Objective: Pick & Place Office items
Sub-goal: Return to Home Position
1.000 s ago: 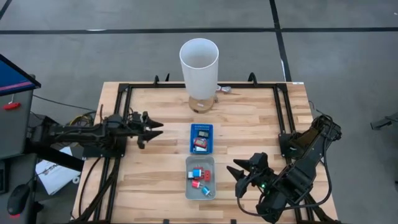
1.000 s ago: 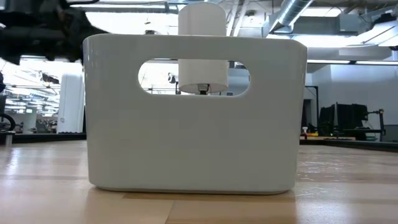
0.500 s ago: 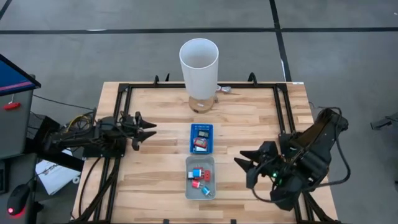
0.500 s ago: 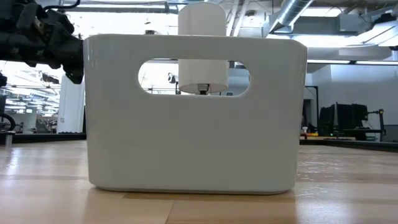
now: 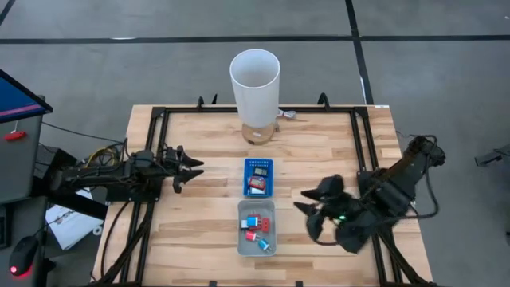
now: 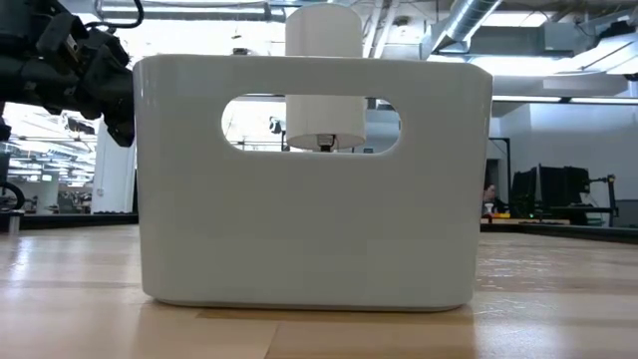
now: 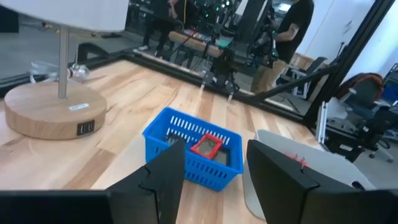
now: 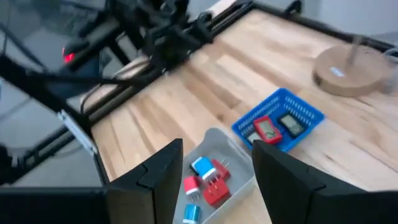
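Note:
The office items lie in two trays at the table's middle. Red and blue blocks (image 5: 255,227) sit in the pale grey tray (image 5: 256,206), shown close in the right wrist view as red and blue pieces (image 8: 210,180). A red piece with a light face (image 7: 207,145) and dark ones lie in the blue tray (image 5: 246,177). My left gripper (image 5: 194,168) hovers open left of the blue tray. My right gripper (image 5: 307,217) hovers open right of the grey tray. In the low view the grey tray's wall (image 6: 309,219) hides the items.
The tall white cylinder (image 5: 255,78) stands on a round wooden base (image 7: 53,112) at the far middle, with a small clear-wrapped thing (image 5: 288,115) beside it. A black frame (image 5: 159,119) rims the table. People stand in the room beyond (image 7: 292,31).
My left gripper has drawn back a little toward the table's left edge and come a little lower. My right gripper has shifted toward the far edge, its arm swinging round. Both have stayed open and the trays have not moved.

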You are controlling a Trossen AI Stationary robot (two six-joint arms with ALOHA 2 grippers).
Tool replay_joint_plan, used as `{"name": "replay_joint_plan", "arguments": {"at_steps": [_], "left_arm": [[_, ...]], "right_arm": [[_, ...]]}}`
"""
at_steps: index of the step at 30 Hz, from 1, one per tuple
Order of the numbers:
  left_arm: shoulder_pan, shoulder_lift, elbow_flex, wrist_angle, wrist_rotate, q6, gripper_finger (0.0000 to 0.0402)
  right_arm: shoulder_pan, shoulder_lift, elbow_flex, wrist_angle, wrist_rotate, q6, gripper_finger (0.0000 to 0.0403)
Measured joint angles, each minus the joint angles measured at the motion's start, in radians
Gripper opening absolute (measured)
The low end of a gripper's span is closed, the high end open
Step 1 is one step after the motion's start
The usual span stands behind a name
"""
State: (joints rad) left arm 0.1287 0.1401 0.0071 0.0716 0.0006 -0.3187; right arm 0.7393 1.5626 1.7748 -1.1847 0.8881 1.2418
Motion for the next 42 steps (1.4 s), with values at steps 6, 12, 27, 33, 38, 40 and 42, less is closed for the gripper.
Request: {"name": "replay_joint_plan", "arguments": {"at_steps": [6, 12, 27, 33, 38, 40, 42], "left_arm": [[0.000, 0.045, 0.000, 0.001, 0.000, 0.000, 0.0171], [0.000, 0.080, 0.000, 0.004, 0.000, 0.000, 0.0171], [0.000, 0.131, 0.000, 0.016, 0.000, -0.001, 0.0171], [0.000, 0.132, 0.000, 0.020, 0.000, -0.001, 0.0171], [0.000, 0.141, 0.000, 0.027, 0.000, -0.001, 0.0173], [0.000, 0.143, 0.000, 0.026, -0.001, -0.001, 0.0172], [0.000, 0.144, 0.000, 0.028, 0.000, -0.001, 0.0171]], "right_arm": [[-0.151, 0.003, -0.148, 0.479, -0.238, -0.444, 0.0185], [-0.335, 0.004, -0.275, 0.881, -0.514, -0.773, 0.0185], [-0.497, -0.379, -0.462, 0.841, -0.572, -1.028, 0.0185], [-0.546, -0.616, -0.912, 1.119, -0.570, -0.899, 0.0185], [-0.546, -0.769, -1.172, 1.261, -0.570, -0.773, 0.0185], [-0.539, -0.811, -1.251, 1.293, -0.566, -0.755, 0.0185], [-0.536, -0.851, -1.314, 1.352, -0.578, -0.766, 0.0185]]}}
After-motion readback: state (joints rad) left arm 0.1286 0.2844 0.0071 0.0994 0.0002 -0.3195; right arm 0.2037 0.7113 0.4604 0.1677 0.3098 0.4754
